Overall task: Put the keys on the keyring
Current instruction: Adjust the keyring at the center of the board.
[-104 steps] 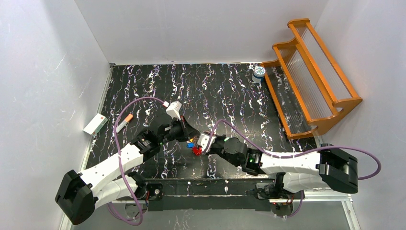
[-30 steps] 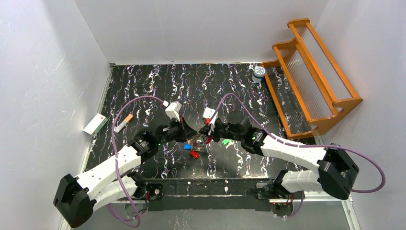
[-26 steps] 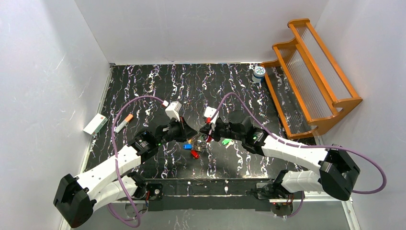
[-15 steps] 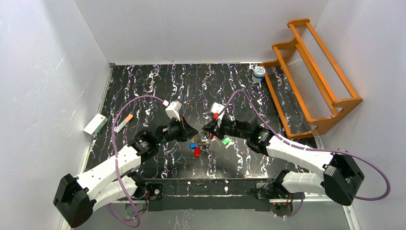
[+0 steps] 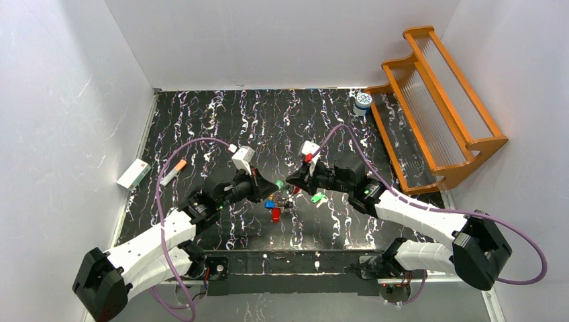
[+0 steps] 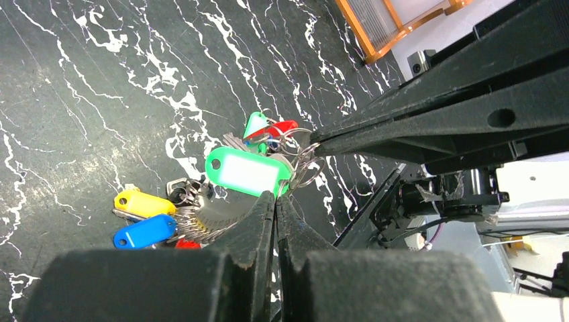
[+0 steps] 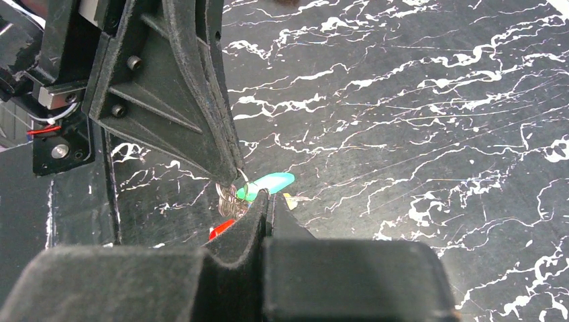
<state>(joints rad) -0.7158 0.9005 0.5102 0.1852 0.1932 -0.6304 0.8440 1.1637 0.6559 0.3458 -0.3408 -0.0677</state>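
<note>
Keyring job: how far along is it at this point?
Done: yellow, blue, red and green keys look bunched at the keyring. In hand: the left gripper seems to pinch the ring, and the shut right gripper meets it. Remaining: one loose green key lies apart on the table, unthreaded.

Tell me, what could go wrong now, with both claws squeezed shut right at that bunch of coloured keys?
One: the left gripper and right gripper are both shut, tips nearly touching at the keyring; a small misjudged move could knock them together. Two: any hold there looks thin, so the keys could slip and drop. Three: a green key lies apart on the table and might get nudged away.
</note>
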